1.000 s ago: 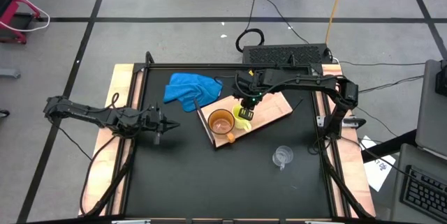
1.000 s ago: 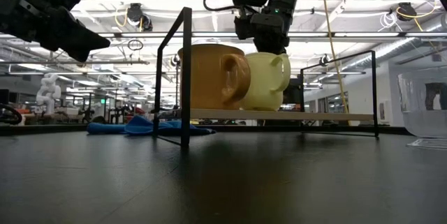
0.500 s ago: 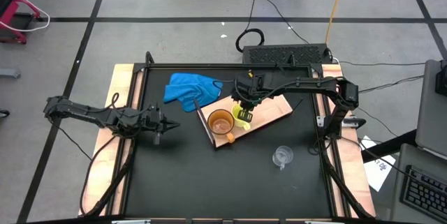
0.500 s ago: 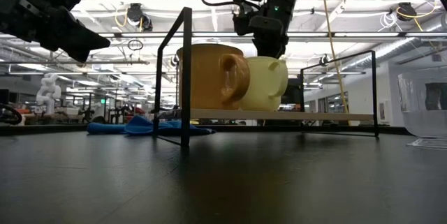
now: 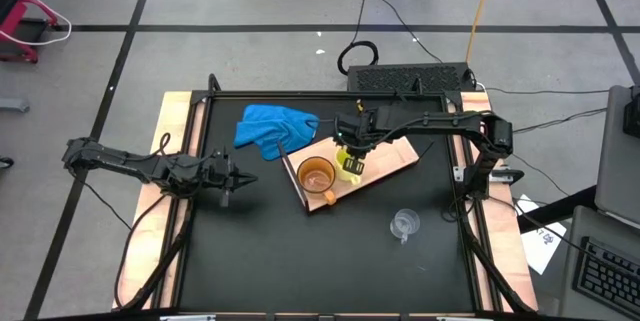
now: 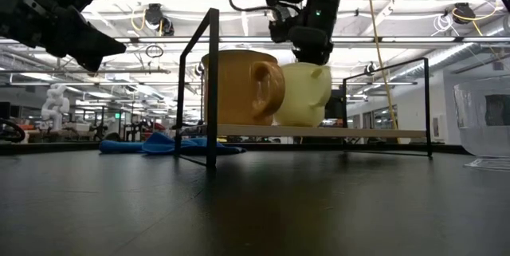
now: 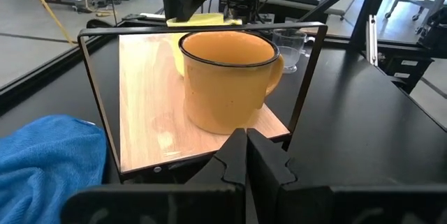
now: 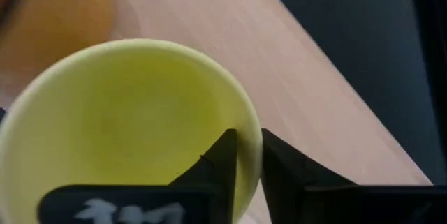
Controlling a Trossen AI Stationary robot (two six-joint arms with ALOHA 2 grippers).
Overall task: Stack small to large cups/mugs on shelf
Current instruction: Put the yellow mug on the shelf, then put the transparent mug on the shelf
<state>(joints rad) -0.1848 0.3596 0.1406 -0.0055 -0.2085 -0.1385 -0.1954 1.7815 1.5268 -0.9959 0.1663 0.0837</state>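
My right tool [image 5: 350,154] reaches in from the right side, arm stretched long and wrist pitched down, fingers [image 8: 227,155] pinched on a thin rim; my left tool [image 5: 230,181] hangs closed, idle, at left.

The shelf [image 5: 390,161] sits slanted at the bench's [image 5: 300,261] far middle, framed by thin black posts [image 6: 212,88] at its left and right ends, the near side open; the orange mug [image 5: 316,176] and yellow mug [image 5: 349,166] stand touching on its near-left end, no gap between them; the right gripper [image 5: 345,151] hangs over the yellow mug, blocking it from above; the shelf's far-right part is bare; the cloth [image 5: 273,126] lies beside its left corner; the clear cup [image 5: 404,224] stands well apart, open bench all around; the left gripper [image 5: 238,180] hovers left of the shelf.
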